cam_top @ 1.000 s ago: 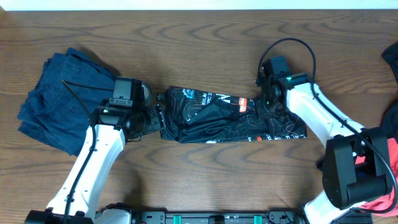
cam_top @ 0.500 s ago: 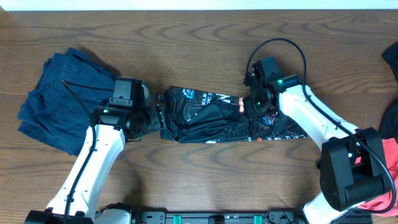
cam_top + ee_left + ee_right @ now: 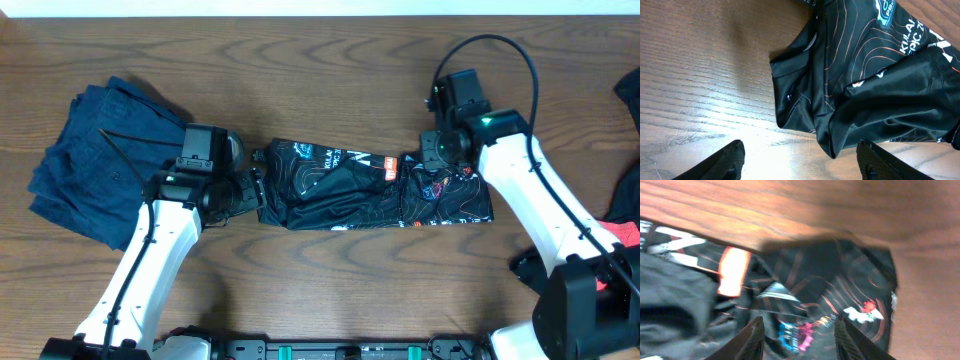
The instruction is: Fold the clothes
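Note:
The clothes in play are a black jersey [image 3: 350, 188] with thin orange lines, lying mid-table as a long folded strip. My left gripper [image 3: 252, 192] stands open at its left end. In the left wrist view the jersey [image 3: 865, 75] has a folded corner hanging between the wide-apart fingers [image 3: 732, 157] of that gripper [image 3: 802, 162], which do not touch it. My right gripper [image 3: 432, 165] hovers over the strip's right part. In the right wrist view it [image 3: 800, 340] is open just above the printed cloth [image 3: 805, 280], holding nothing.
A navy garment [image 3: 95, 165] lies in a heap at the left, behind my left arm. A coral-red garment [image 3: 625, 235] and dark cloth [image 3: 628, 95] sit at the right edge. Bare wooden table [image 3: 330, 60] runs along the back and front.
My right gripper has opened and let go of the jersey's right part, which now lies flat. It swung left, then drew back to the right. The left arm has not moved.

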You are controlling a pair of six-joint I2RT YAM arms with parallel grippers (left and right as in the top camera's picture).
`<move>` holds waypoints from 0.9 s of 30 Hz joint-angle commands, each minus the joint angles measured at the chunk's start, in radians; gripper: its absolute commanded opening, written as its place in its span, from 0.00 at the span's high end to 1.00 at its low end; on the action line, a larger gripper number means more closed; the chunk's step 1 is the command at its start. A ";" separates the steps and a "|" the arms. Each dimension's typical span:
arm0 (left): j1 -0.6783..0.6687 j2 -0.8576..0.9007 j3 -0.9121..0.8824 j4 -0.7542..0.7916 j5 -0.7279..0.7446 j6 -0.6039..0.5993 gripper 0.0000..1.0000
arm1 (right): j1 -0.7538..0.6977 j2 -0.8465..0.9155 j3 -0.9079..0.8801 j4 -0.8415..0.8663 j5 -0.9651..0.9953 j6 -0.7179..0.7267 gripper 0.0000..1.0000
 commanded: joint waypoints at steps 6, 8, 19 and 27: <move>0.004 -0.004 -0.010 -0.004 0.002 -0.006 0.27 | -0.015 0.094 -0.051 -0.003 -0.016 0.035 0.53; 0.004 -0.004 -0.010 -0.004 0.002 -0.006 0.26 | -0.015 0.124 -0.052 0.000 -0.024 0.035 0.53; 0.004 -0.004 -0.010 -0.004 0.002 -0.006 0.26 | -0.015 0.188 -0.047 0.119 -0.065 0.066 0.99; 0.004 -0.004 -0.010 -0.004 0.002 -0.006 0.26 | -0.014 0.182 -0.029 0.269 -0.181 0.020 0.99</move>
